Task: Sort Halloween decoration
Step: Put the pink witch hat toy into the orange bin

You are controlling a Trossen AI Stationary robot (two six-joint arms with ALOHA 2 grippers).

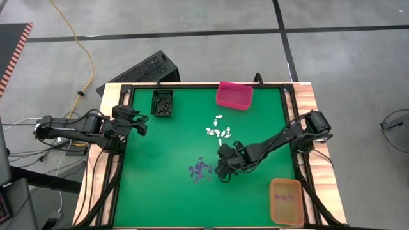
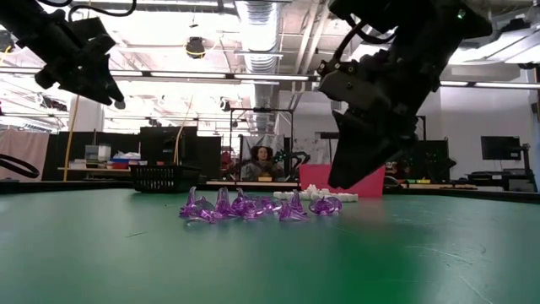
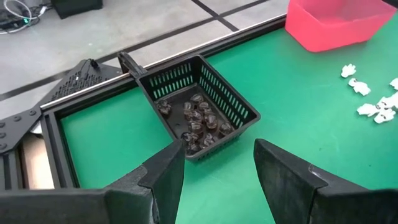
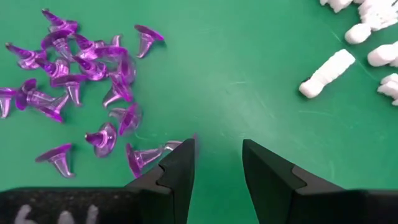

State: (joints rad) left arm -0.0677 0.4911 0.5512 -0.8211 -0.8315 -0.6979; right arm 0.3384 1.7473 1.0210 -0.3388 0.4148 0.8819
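Hovering low over the green table (image 1: 160, 191) with right gripper (image 4: 217, 165) open and empty, just beside the purple trinkets (image 4: 81, 81); white trinkets (image 1: 218, 131) lying nearby, black trinkets (image 3: 196, 121) sitting in the black basket (image 3: 239, 102). Waiting at table's left edge with left gripper (image 3: 217, 171) open.

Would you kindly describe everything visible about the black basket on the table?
The black basket is a small rectangular bin of what looks like plastic, with slatted, open-grid walls flaring slightly outward. It stands upright on the green table near its far left corner, close to the frame rail. Dark trinkets lie heaped on its floor. Nothing else touches it; the left gripper hangs open before it.
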